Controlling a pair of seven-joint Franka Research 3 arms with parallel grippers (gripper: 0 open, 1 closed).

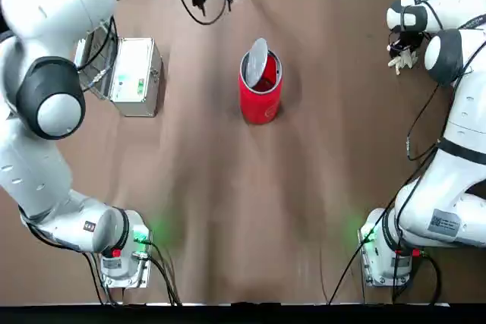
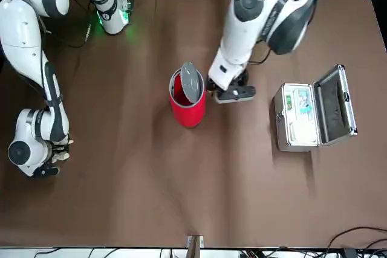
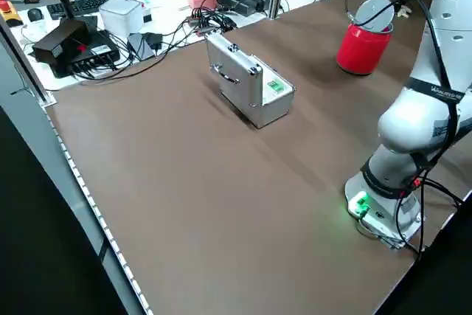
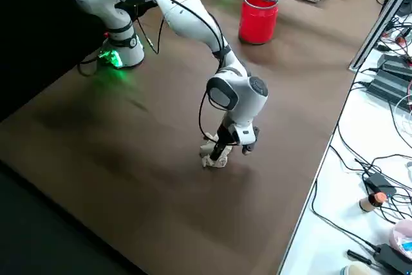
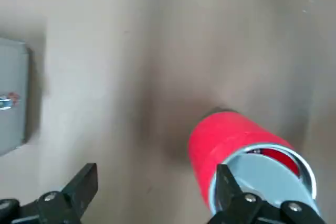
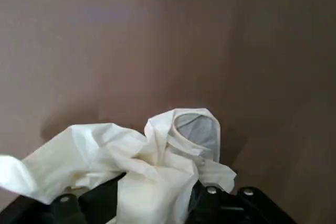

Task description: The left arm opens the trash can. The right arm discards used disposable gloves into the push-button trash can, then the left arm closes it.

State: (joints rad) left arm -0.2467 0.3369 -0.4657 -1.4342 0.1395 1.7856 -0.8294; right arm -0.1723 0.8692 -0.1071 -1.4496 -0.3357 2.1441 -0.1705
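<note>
On a brown tabletop (image 1: 205, 210), softly shadowed, with a white desk (image 4: 347, 198) of tangled cables beyond. Near mid-table, with lid raised, on to the red trash can (image 1: 260, 99). Beside it, above the table, to the left gripper (image 5: 157, 167), spread wide. Toward the far right, with the disposable gloves (image 6: 157, 166) clamped in the right gripper (image 6: 157, 182). At left, to an open silver case (image 2: 299, 116) with a green label (image 2: 289, 102), too small to read.

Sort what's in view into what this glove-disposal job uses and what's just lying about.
Part of the job:
- red trash can, lid up
- disposable gloves, between the right gripper's fingers
- right gripper
- left gripper, open above the table near the can

Just lying about:
- silver hinged case
- black cables beyond the table edge
</note>
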